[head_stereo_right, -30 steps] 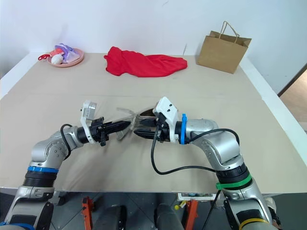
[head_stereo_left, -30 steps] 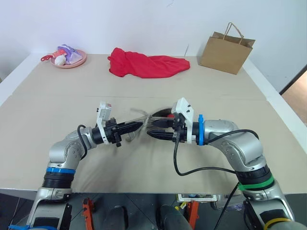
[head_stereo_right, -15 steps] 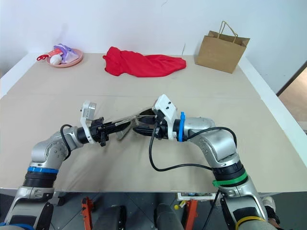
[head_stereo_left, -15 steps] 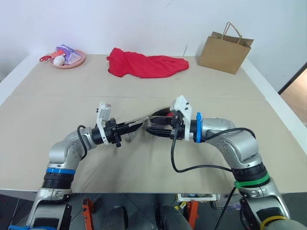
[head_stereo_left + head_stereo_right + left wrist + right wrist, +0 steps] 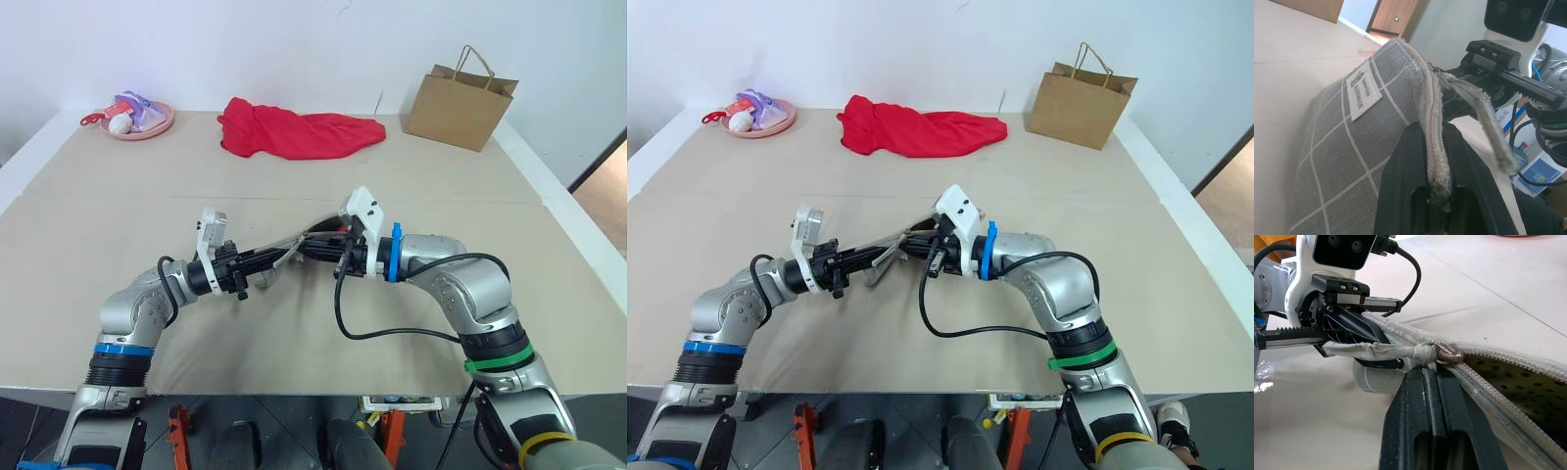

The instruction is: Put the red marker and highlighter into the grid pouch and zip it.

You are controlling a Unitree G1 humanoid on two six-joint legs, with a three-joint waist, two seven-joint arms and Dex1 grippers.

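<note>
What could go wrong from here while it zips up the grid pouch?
The right end effector is shut just below the zipper slider and its cord pull; in the right wrist view it is not clear that it grips either, so a pull might slip off.

The left end effector pinches only the zipper edge of the grid pouch, held off the table. A hard tug could drag the fabric free.

The pouch mouth gapes open behind the slider, so contents could shift out.

Bare table (image 5: 147, 196) surrounds both arms; red cloth (image 5: 299, 132), paper bag (image 5: 460, 96) and plate (image 5: 142, 122) stand far back.
</note>
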